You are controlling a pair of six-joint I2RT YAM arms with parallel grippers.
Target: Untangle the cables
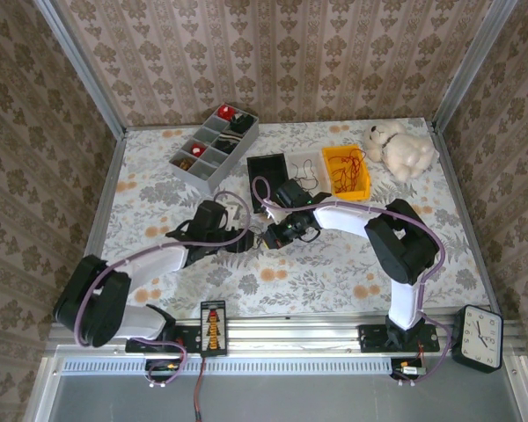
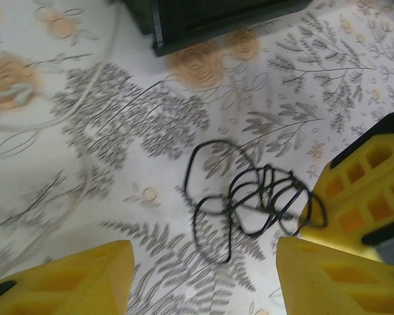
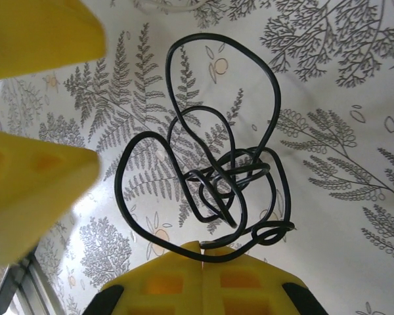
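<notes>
The black cable [image 3: 210, 170] lies on the patterned table [image 1: 334, 264], below the black bin [image 1: 268, 165] in the top view. It forms a knotted bunch with one large free loop toward the upper part of the right wrist view. The right gripper [image 3: 201, 248] has its fingers together, clamped on one end of the black cable at the lower edge of the bunch. The left gripper [image 2: 203, 252] has its fingers apart with nothing between them. It hovers just beside the bunch, which sits centre-right in the left wrist view. The red cable [image 1: 345, 171] rests in the yellow bin [image 1: 348, 195] at the upper right of the top view. Hazards from this position are as follows. The clamped point is close to the knot, so a straight pull is likely to cinch the crossings tighter instead of releasing them. The grip is on a thin end, so a sharp tug may let it slip out of the fingers. If the left gripper closes over several strands at once, the two arms would drag the whole bunch and no loop would feed through. The two grippers are near each other, so a careless approach may bring their fingers into contact. A whitish cord [image 3: 174, 9] lies on the table at the top edge of the right wrist view, and a wide sweep could snag it.
</notes>
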